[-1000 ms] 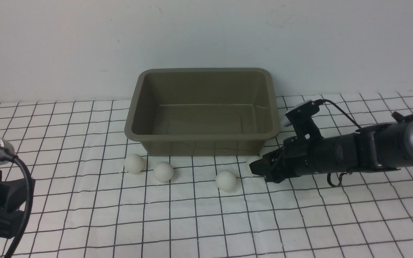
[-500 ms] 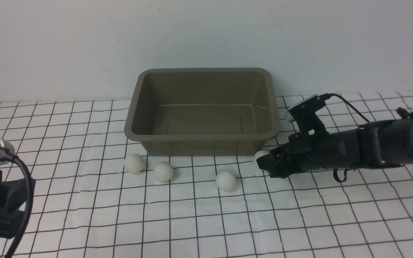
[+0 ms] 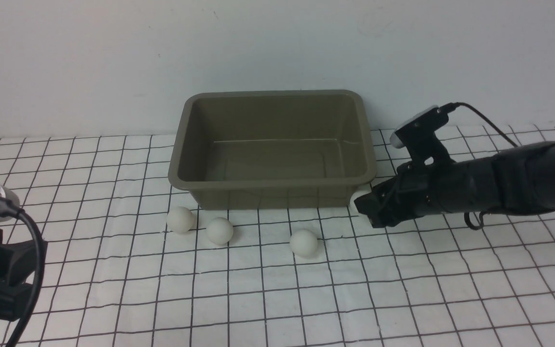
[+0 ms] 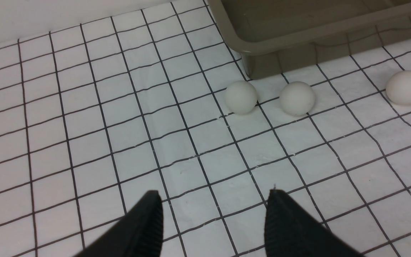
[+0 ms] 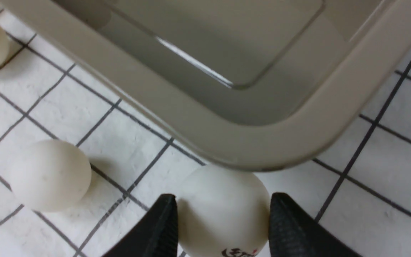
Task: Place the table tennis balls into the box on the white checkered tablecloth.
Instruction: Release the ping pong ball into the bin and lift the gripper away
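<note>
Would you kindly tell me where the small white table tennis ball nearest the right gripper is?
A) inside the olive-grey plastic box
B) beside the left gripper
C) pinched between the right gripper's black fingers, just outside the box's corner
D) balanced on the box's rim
C: in the right wrist view the small white table tennis ball sits between the black fingers of the right gripper, both touching it, just outside the corner of the olive-grey plastic box.

The white checkered tablecloth carries the box at the back. Before it sit a left ball, middle ball and right ball, seemingly clear of its wall.
</note>
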